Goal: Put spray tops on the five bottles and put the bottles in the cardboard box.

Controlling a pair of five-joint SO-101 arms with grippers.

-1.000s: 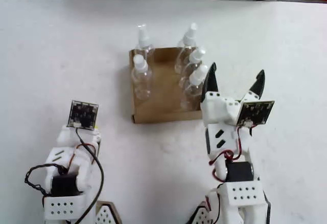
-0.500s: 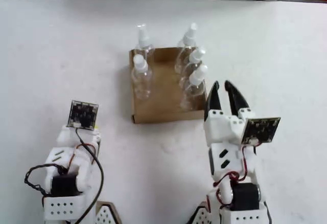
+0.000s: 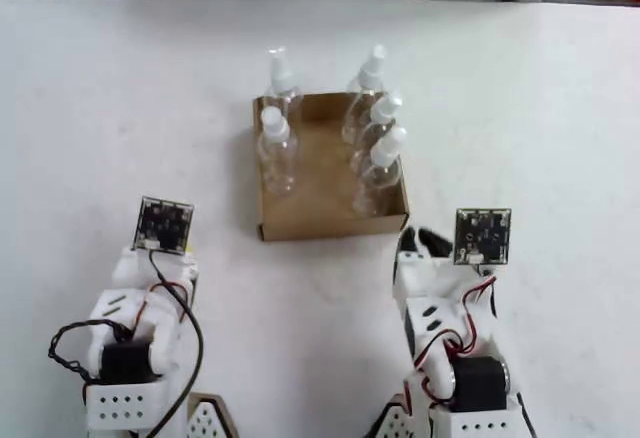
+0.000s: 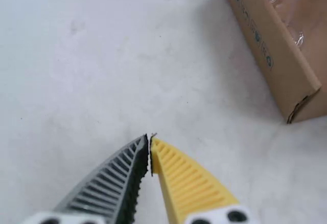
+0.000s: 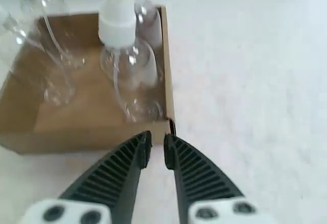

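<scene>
With five capped bottles (image 3: 277, 153) standing in the box (image 3: 330, 226) and my left gripper (image 4: 149, 141) and right gripper (image 5: 156, 138) both clenched on nothing near it, I judge the job done; next, just park.

The left arm (image 3: 128, 303) and right arm (image 3: 432, 303) are white plastic with black motors (image 3: 125, 363), red-black cables (image 3: 187, 333) and square black camera boards (image 3: 164, 223). The left claw (image 4: 149, 143) has one grey and one yellow ribbed finger. The right claw (image 5: 156, 141) has two black ones.
</scene>
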